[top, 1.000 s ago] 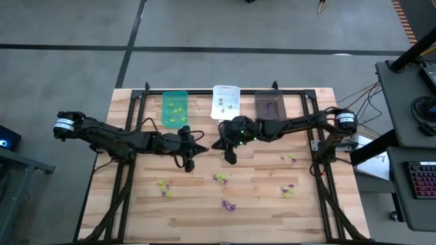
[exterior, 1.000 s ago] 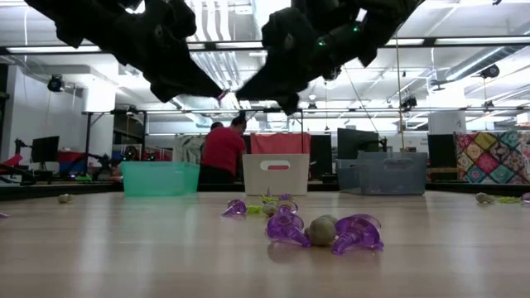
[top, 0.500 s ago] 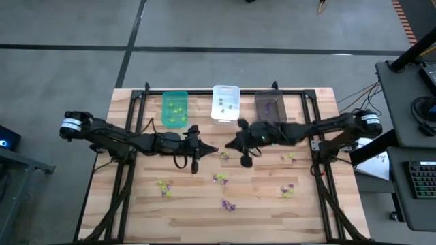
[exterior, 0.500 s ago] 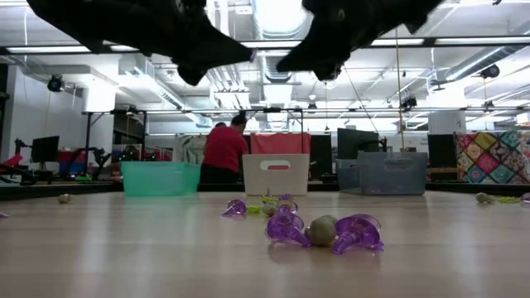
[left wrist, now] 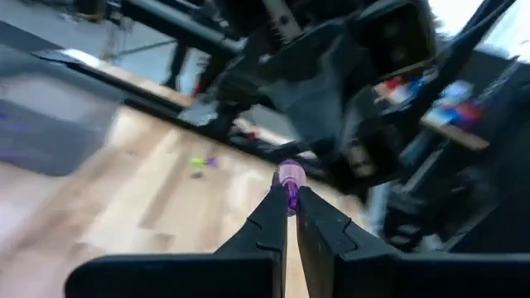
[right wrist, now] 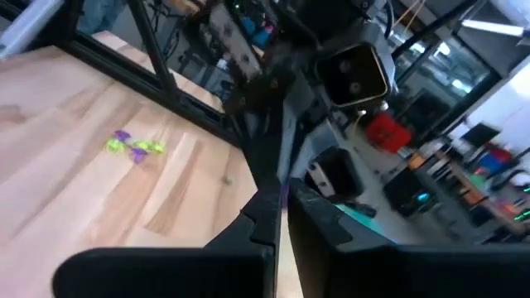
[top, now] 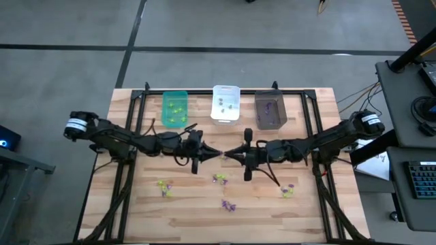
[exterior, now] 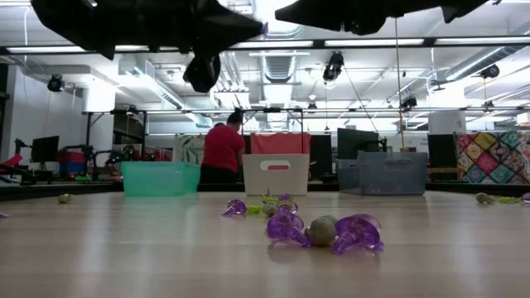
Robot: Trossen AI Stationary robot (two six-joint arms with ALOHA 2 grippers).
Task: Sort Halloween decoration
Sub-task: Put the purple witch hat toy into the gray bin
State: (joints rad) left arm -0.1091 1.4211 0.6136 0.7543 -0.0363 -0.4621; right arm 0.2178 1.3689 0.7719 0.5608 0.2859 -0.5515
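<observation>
Handover, tip to tip above mid-desk

My right gripper (top: 228, 154) has risen and turned to meet my left gripper (top: 216, 154); left stays clamped on a purple trinket (left wrist: 290, 176); right nearly closed, apparently pinching it too; loose decorations (top: 220, 179) await sorting.

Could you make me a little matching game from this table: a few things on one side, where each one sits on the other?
Things:
1. green bin
2. white bin
3. dark grey bin
4. purple trinket

Places:
A. middle of the bin row
B. clamped in the left pincer tips
C. row's end on the right arm's side
D. row's end on the left arm's side

Pairs: 1-D, 2-A, 3-C, 4-B
</observation>
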